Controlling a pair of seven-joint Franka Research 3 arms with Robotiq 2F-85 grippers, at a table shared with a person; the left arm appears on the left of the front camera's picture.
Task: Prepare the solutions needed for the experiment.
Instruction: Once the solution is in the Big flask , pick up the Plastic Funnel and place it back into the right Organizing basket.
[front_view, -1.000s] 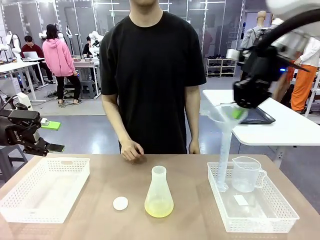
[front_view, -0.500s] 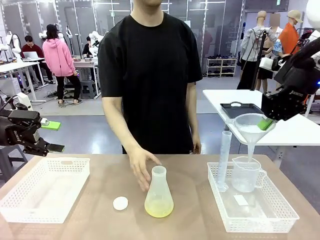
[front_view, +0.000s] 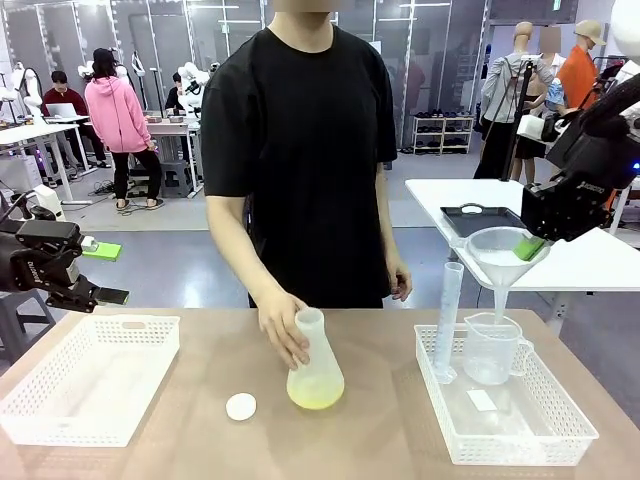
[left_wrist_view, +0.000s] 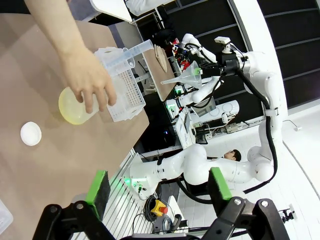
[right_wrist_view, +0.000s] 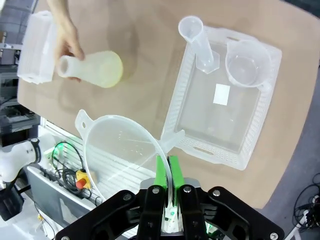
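Note:
The frosted conical flask (front_view: 316, 375) holds a shallow layer of pale yellow solution and leans to the left just off the table. A person's hand (front_view: 283, 328) grips its neck. From the right wrist, the flask (right_wrist_view: 97, 68) lies on its side in the picture, with the hand (right_wrist_view: 67, 35) at its neck. My right gripper (front_view: 530, 246) is shut on the rim of a clear funnel (front_view: 497, 257), whose stem hangs above the measuring jug (front_view: 490, 350). The green pads (right_wrist_view: 162, 172) pinch the funnel (right_wrist_view: 122, 150) rim. My left gripper (front_view: 108, 296) stays open at the far left, pads (left_wrist_view: 98, 186) wide apart.
A white basket (front_view: 500, 440) on the right holds the jug, a tall graduated cylinder (front_view: 446, 320) and a small white slip. Another white basket (front_view: 30, 405) stands at the left. A round white cap (front_view: 241, 406) lies beside the flask.
The person's hand has closed on the flask's neck and tipped it left. My right gripper carried the funnel from over the cylinder to above the jug, then held still.

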